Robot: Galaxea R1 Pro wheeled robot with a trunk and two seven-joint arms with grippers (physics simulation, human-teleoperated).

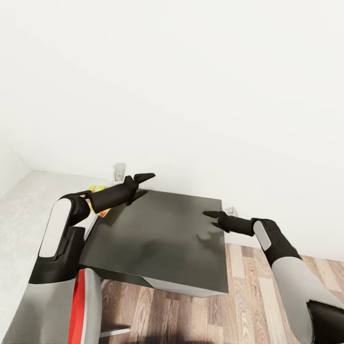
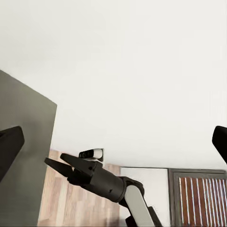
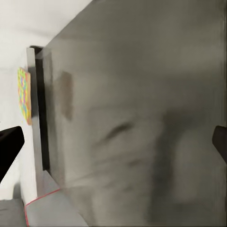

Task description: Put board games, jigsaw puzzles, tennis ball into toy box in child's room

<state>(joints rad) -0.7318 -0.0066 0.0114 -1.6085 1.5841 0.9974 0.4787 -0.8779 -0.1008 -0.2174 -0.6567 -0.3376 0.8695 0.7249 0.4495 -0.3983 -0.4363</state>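
A puzzle [image 1: 98, 198] lies flat on the pale counter [image 1: 28, 200], partly hidden behind the left gripper [image 1: 143, 178]. It looks thin, light and stiff, best pinched at one edge. Both the left and the right gripper [image 1: 210, 214] are spread, holding nothing, above the dark cabinet [image 1: 157, 239]. White walls, plank floor [image 1: 248, 306].

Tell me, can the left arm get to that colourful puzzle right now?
Probably yes. The puzzle lies on the table right beside the left arm, just under its forearm. The open left gripper points past it over the dark cabinet, so it must pull back first.
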